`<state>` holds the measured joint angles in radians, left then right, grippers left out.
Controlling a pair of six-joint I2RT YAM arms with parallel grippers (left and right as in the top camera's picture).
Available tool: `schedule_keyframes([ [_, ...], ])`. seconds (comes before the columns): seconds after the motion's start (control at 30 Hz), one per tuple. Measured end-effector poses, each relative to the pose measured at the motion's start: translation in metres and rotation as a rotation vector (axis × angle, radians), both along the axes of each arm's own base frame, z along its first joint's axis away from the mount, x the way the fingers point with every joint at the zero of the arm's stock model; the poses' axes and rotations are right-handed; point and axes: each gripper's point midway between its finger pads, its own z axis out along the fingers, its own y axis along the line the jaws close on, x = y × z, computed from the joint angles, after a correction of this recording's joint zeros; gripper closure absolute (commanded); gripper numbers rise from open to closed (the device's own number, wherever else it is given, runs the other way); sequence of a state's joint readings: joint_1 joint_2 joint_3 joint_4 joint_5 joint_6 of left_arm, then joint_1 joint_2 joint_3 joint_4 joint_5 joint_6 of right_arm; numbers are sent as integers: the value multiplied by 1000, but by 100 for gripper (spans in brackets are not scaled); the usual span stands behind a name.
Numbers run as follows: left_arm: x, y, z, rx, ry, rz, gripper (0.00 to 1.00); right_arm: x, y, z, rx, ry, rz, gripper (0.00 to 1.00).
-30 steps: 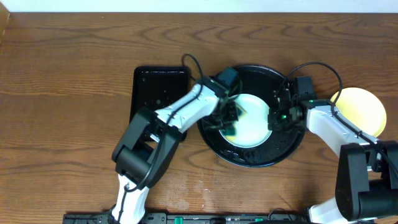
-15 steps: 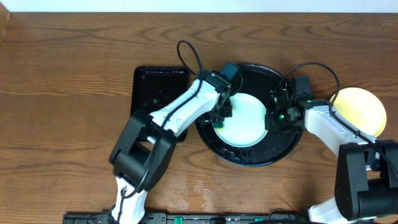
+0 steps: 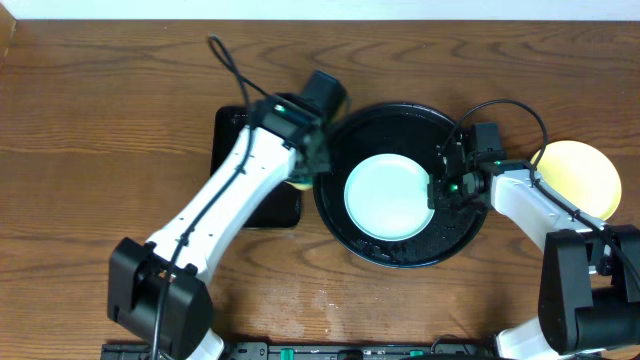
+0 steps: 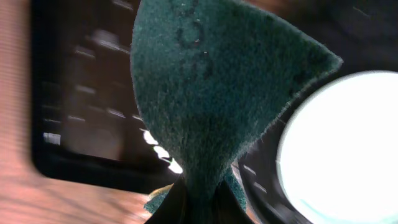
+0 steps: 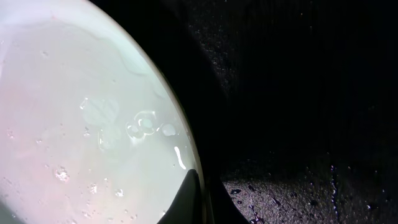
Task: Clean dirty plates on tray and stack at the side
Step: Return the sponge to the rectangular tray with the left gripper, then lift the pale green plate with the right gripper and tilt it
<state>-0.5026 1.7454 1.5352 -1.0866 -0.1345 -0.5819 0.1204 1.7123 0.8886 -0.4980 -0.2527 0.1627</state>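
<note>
One pale mint plate (image 3: 387, 195), wet, lies in the middle of the round black tray (image 3: 470, 228). My right gripper (image 3: 438, 192) is shut on the plate's right rim; the right wrist view shows one finger (image 5: 189, 196) over the plate (image 5: 81, 124) and the other under the rim, above the wet tray (image 5: 298, 93). My left gripper (image 3: 305, 170) is shut on a green scouring sponge (image 4: 211, 81), held left of the round tray. The plate's edge shows at the right of the left wrist view (image 4: 342, 143). The pale yellow plate (image 3: 580, 178) sits on the wood at the far right. A second mint plate is not in view.
A smaller rectangular black tray (image 3: 250, 140) lies just left of the round tray, under the left gripper; it looks wet in the left wrist view (image 4: 81, 93). Brown wood tabletop (image 3: 110, 120) surrounds both trays.
My left gripper has lifted the sponge off the mint plate and swung left to the rectangular tray. The plate is now fully uncovered. The right gripper has kept its hold on the rim.
</note>
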Motion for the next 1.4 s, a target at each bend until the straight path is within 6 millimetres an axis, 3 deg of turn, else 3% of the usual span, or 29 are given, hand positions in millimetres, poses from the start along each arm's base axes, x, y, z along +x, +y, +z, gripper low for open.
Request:
schedule_keyframes([
  [0.13,12,41,-22,70,-14,86,92,0,0,0,-2,-2,7,99],
  [0.27,12,71,-66,84,15,160,91,0,0,0,-2,-3,10,99],
  [0.33,6,79,-83,75,53,178,84,0,0,0,-2,-4,11,99],
  [0.4,0,83,-93,51,94,184,68,0,0,0,-4,-6,14,100],
  [0.53,1,77,-92,-38,116,168,53,3,-1,0,-10,-21,21,96],
  [0.63,1,69,-82,-96,110,145,50,8,-1,1,-14,-42,27,99],
  [0.73,-2,64,-57,-140,65,124,47,10,-1,2,-14,-52,31,99],
  [1.0,-26,66,41,-228,-170,66,25,8,0,9,-12,-42,49,99],
  [1.03,-30,67,52,-235,-200,58,21,8,0,14,-11,-44,50,99],
  [1.2,-48,72,95,-272,-335,43,19,36,4,73,-3,-193,56,99],
  [1.33,-57,74,112,-289,-396,38,18,62,16,125,15,-345,77,99],
  [1.4,-59,75,116,-293,-408,36,18,71,29,141,27,-405,104,99],
])
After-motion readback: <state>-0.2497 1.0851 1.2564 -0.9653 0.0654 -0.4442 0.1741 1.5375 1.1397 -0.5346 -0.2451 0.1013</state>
